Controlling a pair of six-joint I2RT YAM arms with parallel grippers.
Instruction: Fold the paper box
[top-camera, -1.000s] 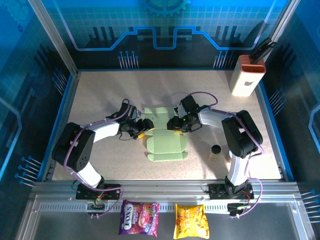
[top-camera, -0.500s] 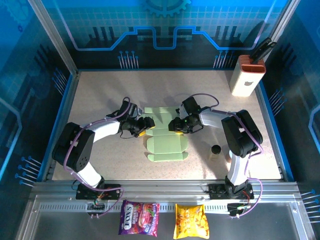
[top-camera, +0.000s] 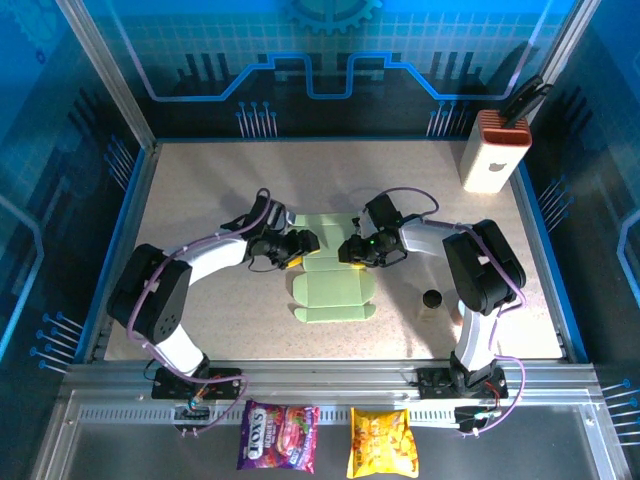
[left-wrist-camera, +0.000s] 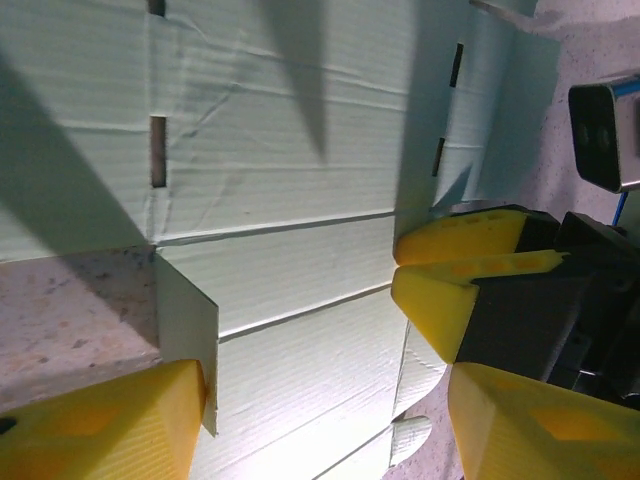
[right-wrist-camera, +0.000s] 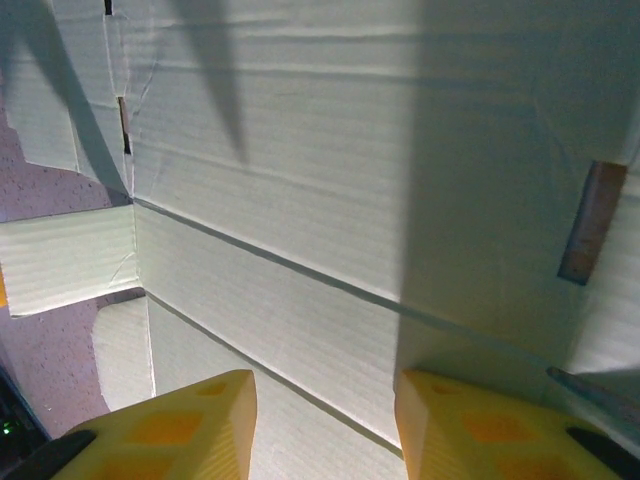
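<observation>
The paper box lies as a flat, pale green die-cut sheet at the centre of the table, unfolded, with its largest panel toward the arm bases. The left gripper sits over the sheet's left edge. The right gripper sits over the right edge, directly opposite. The two are near each other, with the middle strip of the sheet between them. In the left wrist view the left gripper's jaws stand wide apart, and the creased, slotted panels of the sheet lie below and between its two yellow fingers. One short flap stands up from the table just beside the lower-left finger; whether they touch cannot be told. The right gripper's yellow tips appear in the same view at the opposite edge of the sheet. In the right wrist view the right gripper's jaws stand at a moderate gap, not closed on the card, which lies flat beneath them. A white block with an orange ribbed top stands at the far right corner, well apart from the sheet. A small dark-topped object stands to the right of the sheet. Two snack packets lie on the front rail.
</observation>
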